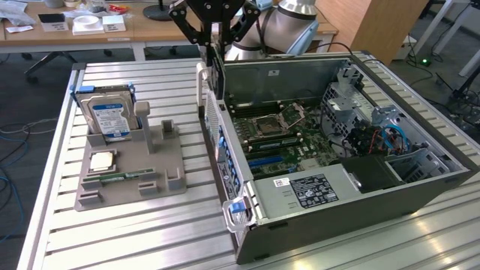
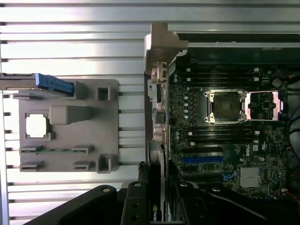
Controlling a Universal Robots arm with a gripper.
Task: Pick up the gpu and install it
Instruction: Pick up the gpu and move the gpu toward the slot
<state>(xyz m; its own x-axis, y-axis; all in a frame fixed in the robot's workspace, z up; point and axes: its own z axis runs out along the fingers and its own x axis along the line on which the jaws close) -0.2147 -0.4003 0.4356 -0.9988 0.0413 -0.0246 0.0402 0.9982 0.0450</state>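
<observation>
At 12 o'clock in the exterior view, we see the arm's gripper (image 1: 215,39) with its black fingers (image 2: 135,202) clamped on the gpu (image 1: 213,73). The card hangs upright on edge over the open computer case (image 1: 420,185), along the case's 9 o'clock wall, with its silver end bracket (image 1: 200,90) on the 9 o'clock side. We cannot tell whether its lower edge touches the case. In the wrist view we look down the card's thin edge, which runs beside the motherboard (image 2: 225,140), near a blue slot (image 2: 201,160) and apart from the open CPU socket (image 2: 225,105). On the slatted tabletop (image 1: 150,236), at 9 o'clock from the case, a grey holder (image 1: 150,163) sits well apart from the card. It carries a hard drive (image 1: 111,118) standing at its 12 o'clock end, a processor chip (image 1: 103,161) lying flat, and a narrow RAM strip (image 1: 120,175) at 6 o'clock from the chip
</observation>
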